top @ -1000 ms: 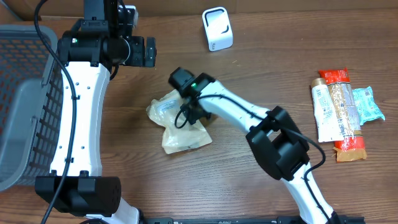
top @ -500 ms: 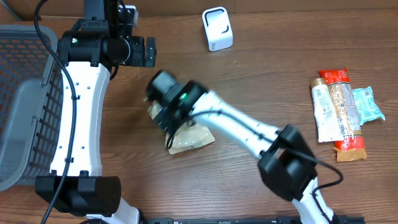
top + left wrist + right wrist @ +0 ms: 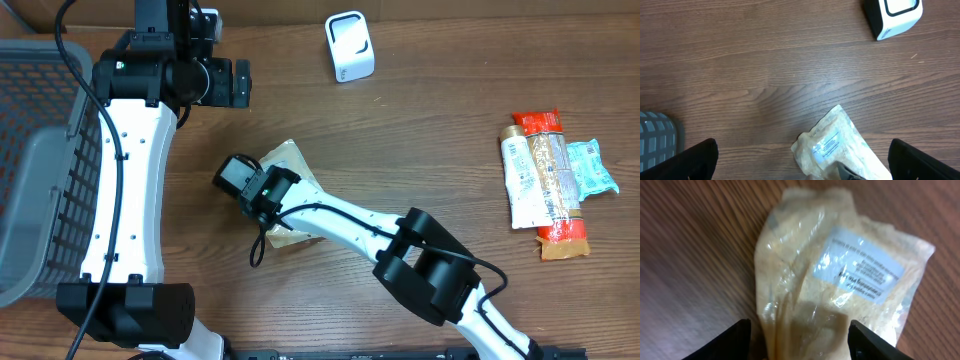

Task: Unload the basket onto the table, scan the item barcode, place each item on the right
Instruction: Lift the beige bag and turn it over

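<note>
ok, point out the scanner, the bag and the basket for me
scanner (image 3: 350, 50), overhead view, on its white body.
bag (image 3: 805, 295), right wrist view, on the clear film near its middle.
basket (image 3: 35, 90), overhead view, on its mesh wall.

- You are looking at a bench (image 3: 420, 130) showing warm brown wood, with darker grain streaks running along it.
- The pouch (image 3: 805, 280) is showing pale tan contents through clear, glinting plastic.
- Its label (image 3: 858, 272) is showing white with a faint blue tint and fine dark print.
- The scanner (image 3: 349, 46) is showing white, with a black-rimmed window.
- The basket (image 3: 35, 150) is showing grey in a grid mesh pattern.
- The left arm (image 3: 130, 180) and right arm (image 3: 345, 215) are showing white shells with black joints.
- The left gripper (image 3: 802, 150) and right gripper (image 3: 799, 330) are showing black fingers (image 3: 695, 160) (image 3: 737, 340).
- At your far right, an orange-red packet (image 3: 552, 180), a white packet (image 3: 520, 190) and a teal packet (image 3: 592, 170) are lying together.
</note>
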Motion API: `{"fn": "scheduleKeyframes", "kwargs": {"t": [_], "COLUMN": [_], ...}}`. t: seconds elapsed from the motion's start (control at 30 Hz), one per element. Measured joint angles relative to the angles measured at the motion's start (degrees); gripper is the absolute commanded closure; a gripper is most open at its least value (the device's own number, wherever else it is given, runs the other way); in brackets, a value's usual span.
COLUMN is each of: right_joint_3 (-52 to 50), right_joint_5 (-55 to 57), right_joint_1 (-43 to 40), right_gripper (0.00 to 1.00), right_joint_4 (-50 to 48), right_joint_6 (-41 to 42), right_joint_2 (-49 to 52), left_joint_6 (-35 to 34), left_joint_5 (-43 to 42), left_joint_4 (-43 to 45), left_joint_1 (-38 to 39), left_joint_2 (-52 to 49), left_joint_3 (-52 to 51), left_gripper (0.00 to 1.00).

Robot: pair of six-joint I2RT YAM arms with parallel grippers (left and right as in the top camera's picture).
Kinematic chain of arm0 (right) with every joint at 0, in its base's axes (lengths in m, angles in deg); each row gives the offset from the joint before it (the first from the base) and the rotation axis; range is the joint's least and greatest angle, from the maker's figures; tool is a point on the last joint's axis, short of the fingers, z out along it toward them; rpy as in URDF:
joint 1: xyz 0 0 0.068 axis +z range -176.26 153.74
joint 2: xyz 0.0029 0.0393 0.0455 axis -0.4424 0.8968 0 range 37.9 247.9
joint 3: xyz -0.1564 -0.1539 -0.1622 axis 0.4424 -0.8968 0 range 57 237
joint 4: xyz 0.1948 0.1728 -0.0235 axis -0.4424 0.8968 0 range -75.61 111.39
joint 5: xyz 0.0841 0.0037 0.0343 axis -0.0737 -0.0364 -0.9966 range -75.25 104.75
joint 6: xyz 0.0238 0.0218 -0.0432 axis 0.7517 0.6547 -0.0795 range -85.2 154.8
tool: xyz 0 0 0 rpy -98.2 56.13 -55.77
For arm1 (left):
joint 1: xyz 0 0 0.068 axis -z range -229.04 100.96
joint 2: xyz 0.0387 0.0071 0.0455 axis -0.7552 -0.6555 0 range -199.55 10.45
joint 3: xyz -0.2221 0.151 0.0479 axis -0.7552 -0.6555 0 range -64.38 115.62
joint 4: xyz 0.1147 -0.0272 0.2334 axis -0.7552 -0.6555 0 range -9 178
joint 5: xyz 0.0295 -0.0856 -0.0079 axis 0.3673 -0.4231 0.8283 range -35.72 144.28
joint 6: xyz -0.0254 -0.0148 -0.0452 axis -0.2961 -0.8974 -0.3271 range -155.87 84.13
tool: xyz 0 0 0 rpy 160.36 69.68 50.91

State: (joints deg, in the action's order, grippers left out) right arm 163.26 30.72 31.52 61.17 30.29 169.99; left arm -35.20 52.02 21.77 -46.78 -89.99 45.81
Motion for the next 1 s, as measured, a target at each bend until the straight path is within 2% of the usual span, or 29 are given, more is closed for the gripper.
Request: {"fn": "scheduleKeyframes", "kwargs": {"t": [0.33,0.63,0.67,0.77,0.87,1.0], "right_joint_3": [0.00,0.00,0.00,0.00,0.02,0.90], "right_joint_5": [4.81,10.49,10.71,11.47,12.96,13.38], "right_joint_1": [1.09,0.92,0.85,0.74,0.76,0.81], "right_gripper": [0.42,0.48,0.51,0.70,0.95,0.96], "right_joint_4": [1.27,7.08,7.43,8.70,9.68,12.24], "right_joint_6": [0.00,1.99,2.10,2.56,2.78,2.73], "right_joint_2": [1.07,2.29,2.29,2.34,2.34,2.34], "left_joint_6": [-0.02,-0.02,0.00,0.00,0.00,-0.02], "left_joint_5": [0.00,0.00,0.00,0.00,0.00,0.00], "left_joint_4": [0.00,0.00,0.00,-0.02,0.00,0.00], "left_joint_1": [0.00,0.00,0.00,0.00,0.00,0.00], "left_joint_2": [0.00,0.00,0.00,0.00,0.00,0.00], "left_joint_3": [0.00,0.00,0.00,0.00,0.00,0.00], "left_gripper": [0.00,0.00,0.01,0.01,0.01,0.00]}}
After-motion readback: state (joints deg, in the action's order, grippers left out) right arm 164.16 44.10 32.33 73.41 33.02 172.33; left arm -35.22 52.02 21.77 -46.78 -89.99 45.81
